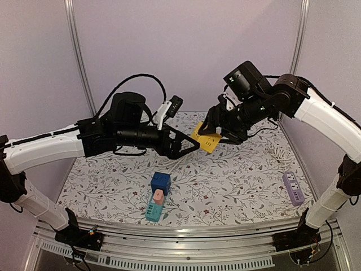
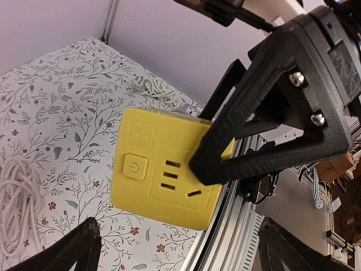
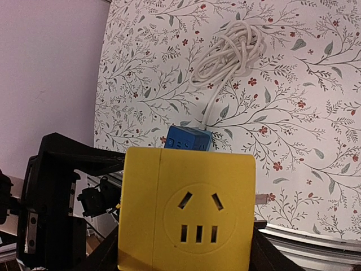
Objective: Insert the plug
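Floral table (image 1: 237,186), lilac walls | right gripper (image 1: 211,133) pinched yellow socket cube (image 1: 206,144) aloft over back middle | left gripper (image 1: 194,145) spread wide just beside it | cube: slotted faces, power button | far edge hidden behind finger | blue cube (image 1: 160,182) near front edge, purple strip (image 1: 293,187) by right edge, both well apart from it

The yellow socket cube (image 1: 206,143) hangs tilted above the far middle of the desk (image 1: 237,186), clamped in the right hand (image 1: 213,133). One face has a round five-hole outlet, another a power button beside slots. A blue cube (image 1: 160,182) lies near the front edge.
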You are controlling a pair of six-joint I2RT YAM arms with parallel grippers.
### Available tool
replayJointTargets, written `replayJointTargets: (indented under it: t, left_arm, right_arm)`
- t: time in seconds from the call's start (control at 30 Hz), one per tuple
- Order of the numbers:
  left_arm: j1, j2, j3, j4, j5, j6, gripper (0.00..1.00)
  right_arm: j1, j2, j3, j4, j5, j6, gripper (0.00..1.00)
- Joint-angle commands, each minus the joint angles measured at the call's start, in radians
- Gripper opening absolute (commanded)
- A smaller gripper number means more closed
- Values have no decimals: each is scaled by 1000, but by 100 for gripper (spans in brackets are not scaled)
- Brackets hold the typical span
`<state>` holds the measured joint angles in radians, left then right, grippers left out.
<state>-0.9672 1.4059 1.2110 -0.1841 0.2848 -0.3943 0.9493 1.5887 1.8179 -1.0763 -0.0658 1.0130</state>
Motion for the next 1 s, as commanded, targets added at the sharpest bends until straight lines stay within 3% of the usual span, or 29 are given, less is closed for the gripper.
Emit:
replayJointTargets:
  t: [0.0, 0.23, 0.63, 0.97]
  left_arm:
    - [-43, 33, 54, 0, -64, 51, 97]
    - [-70, 62, 114, -31, -174, 133, 97]
    - [-71, 158, 221, -130, -123, 282, 87]
    - [-73, 178, 247, -126, -100, 288, 82]
  right_arm:
    - [-3, -38, -11, 16, -10, -17, 47]
    - [-3, -49, -8, 10, -32, -26, 47]
    - [-3, -60, -9, 17, -71, -38, 46]
    - [-3, -61, -10, 9, -68, -40, 46]
